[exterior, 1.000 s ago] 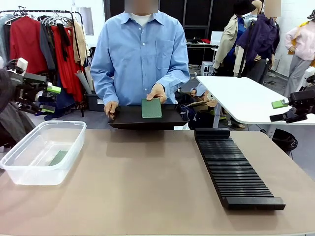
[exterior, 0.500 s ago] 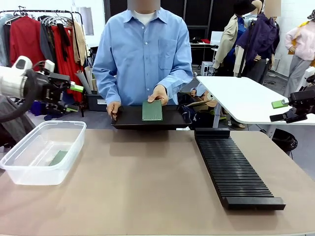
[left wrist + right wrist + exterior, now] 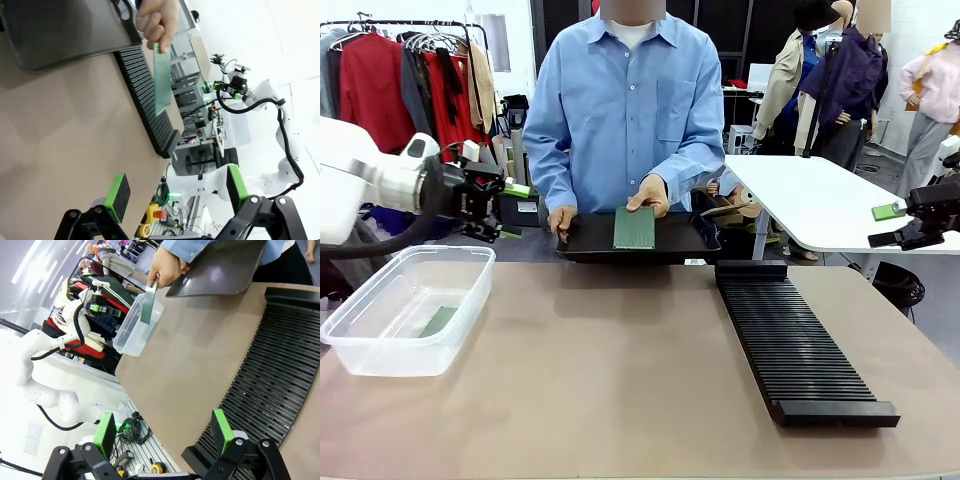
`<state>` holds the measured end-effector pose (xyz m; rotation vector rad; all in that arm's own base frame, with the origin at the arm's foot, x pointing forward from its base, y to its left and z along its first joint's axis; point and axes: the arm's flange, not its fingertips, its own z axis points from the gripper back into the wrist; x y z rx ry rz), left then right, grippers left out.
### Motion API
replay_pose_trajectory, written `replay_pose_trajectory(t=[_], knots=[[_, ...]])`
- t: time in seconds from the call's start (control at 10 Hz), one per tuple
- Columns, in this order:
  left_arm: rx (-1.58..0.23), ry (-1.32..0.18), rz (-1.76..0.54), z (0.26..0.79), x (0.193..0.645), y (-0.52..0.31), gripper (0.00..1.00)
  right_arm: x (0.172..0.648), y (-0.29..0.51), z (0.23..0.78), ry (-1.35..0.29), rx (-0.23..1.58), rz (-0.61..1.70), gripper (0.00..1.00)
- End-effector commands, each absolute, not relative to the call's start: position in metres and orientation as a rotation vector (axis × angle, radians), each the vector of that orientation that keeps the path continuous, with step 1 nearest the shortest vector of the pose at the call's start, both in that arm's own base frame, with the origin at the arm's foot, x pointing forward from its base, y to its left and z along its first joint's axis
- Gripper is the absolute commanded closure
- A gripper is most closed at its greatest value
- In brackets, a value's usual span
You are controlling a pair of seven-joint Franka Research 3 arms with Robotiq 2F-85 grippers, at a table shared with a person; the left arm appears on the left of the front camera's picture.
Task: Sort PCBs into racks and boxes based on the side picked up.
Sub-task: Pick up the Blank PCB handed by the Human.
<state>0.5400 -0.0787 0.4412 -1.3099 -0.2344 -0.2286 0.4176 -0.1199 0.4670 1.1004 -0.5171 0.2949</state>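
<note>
Your table [image 3: 620, 390] carries a clear box [image 3: 360, 355] at its left edge with one PCB [image 3: 439, 321] flat inside, and the rack [image 3: 790, 345] toward its right edge. At the far edge a hand [image 3: 647, 193] holds another PCB [image 3: 634, 229] upright by a black tray [image 3: 585, 240]. Your left end effector [image 3: 513, 211] and right end effector [image 3: 885, 226] both gape empty.

You get no text, label, brand, number or sign that can be read in any view. The PCB [image 3: 633, 228] held up by the person shows you only a fine green grid, with no print you can make out.
</note>
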Motion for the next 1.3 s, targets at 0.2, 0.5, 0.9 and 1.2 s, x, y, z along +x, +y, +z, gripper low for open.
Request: replay_pose_trajectory(t=[0.2,0.5,0.9,1.2], knots=[[-1.449,-0.191,-0.303,0.421,0.554,-0.123,0.00,0.417,-0.119,0.469,-0.517,1.105,0.292,0.00],[-1.523,-0.103,-0.359,0.401,0.565,-0.154,0.00,0.417,-0.119,0.469,-0.517,1.105,0.292,0.00],[-1.588,-0.009,-0.408,0.383,0.586,-0.194,0.00,0.417,-0.119,0.469,-0.517,1.105,0.292,0.00],[-1.507,-0.047,-0.348,0.377,0.594,-0.224,0.00,0.417,-0.119,0.469,-0.517,1.105,0.292,0.00]])
